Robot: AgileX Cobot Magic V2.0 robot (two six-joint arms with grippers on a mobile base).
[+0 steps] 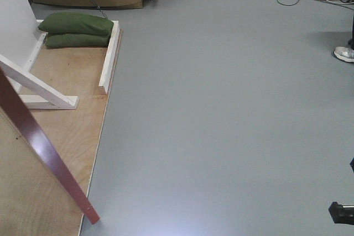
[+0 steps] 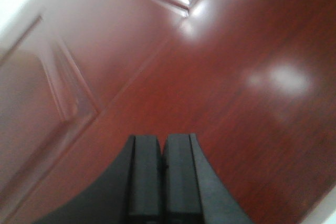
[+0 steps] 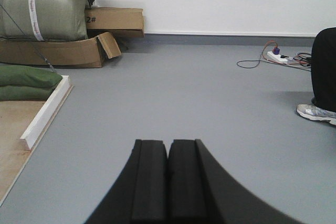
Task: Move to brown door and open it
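Before the brown door (image 2: 226,103), left end effector (image 2: 164,144) pressed together (right end effector (image 3: 168,146) likewise); box (image 3: 114,19) reads "2#".

Light's bright, even and soft indoors, barely any hard shadows. The left wrist view is the rough one: the brown door (image 2: 236,145) ahead of the left gripper (image 2: 164,145) is blurry, with white glare blobs above and right of the gripper and a washed-out haze up left. Ahead of the right gripper (image 3: 168,145) things are sharp; the floor (image 3: 184,93) shows just a faint shadow far right.
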